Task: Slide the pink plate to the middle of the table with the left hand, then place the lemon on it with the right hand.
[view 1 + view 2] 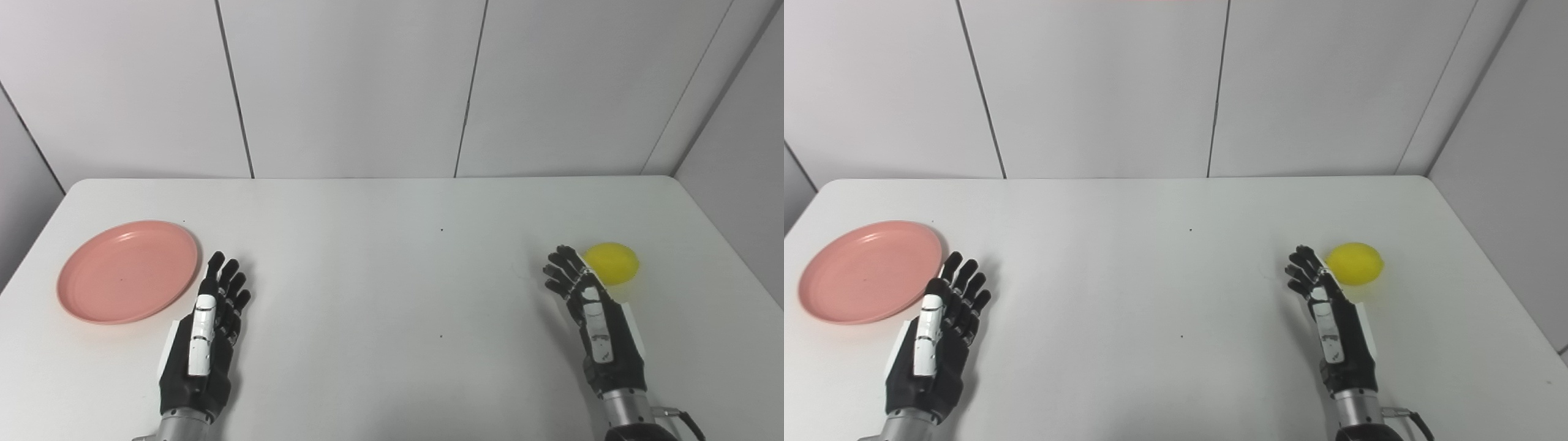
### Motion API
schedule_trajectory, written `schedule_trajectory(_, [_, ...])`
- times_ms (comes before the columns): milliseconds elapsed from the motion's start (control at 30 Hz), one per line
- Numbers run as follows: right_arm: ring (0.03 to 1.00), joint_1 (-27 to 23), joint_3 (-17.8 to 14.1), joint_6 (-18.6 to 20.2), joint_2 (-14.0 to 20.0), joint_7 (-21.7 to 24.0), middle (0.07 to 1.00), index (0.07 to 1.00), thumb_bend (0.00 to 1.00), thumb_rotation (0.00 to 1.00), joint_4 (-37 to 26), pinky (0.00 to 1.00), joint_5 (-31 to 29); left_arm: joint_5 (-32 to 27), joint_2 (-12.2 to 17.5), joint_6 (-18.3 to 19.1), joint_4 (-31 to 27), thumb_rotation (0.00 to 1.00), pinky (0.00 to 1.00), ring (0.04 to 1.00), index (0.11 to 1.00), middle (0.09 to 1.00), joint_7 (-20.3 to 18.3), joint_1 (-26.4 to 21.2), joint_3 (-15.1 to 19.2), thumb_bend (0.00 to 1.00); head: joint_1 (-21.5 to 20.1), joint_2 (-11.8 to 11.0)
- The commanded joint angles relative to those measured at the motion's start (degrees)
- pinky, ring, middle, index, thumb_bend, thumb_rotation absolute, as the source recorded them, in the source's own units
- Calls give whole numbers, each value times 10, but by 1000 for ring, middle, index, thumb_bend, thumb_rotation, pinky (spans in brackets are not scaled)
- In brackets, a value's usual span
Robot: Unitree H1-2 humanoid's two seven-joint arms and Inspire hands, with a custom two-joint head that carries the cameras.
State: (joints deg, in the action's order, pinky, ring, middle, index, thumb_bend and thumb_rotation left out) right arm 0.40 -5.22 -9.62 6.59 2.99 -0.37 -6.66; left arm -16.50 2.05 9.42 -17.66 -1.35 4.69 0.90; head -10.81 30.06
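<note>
Lemon (612, 262): near-left part hidden behind fingers of right hand (597, 324) in left eye view. Both forearms: cut off at bottom edge. Left hand (202, 349): palm side hidden. Table (392, 294): near edge out of frame.

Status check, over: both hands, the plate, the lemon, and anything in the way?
Left hand open, beside pink plate, not gripping. Right hand open, next to lemon. Plate at table's left side, empty. Path to middle obstructed by left hand.
</note>
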Motion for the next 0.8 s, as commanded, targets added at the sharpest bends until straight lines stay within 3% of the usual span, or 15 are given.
schedule_trajectory(0, [855, 21, 8, 11, -14, -1, 875, 882, 924, 1000, 41, 865, 1, -3, -10, -4, -17, 911, 1000, 1000, 1000, 1000, 0, -4, 3, 478, 1, 0])
schedule_trajectory(200, [860, 18, 5, 47, -11, -6, 895, 894, 913, 1000, 36, 840, 13, -2, -14, -9, -15, 921, 1000, 1000, 1000, 1000, -3, -5, 3, 458, 11, -2])
schedule_trajectory(600, [857, 22, -6, 47, 8, 16, 886, 884, 933, 1000, 36, 846, -10, 22, -26, -19, -11, 879, 1000, 1000, 1000, 1000, 3, -1, -6, 502, 59, 4])
schedule_trajectory(767, [861, 23, -13, 32, 23, 35, 888, 888, 919, 1000, 47, 855, -34, 34, -36, -30, -3, 846, 1000, 1000, 1000, 1000, 6, 3, -12, 538, 105, 4])
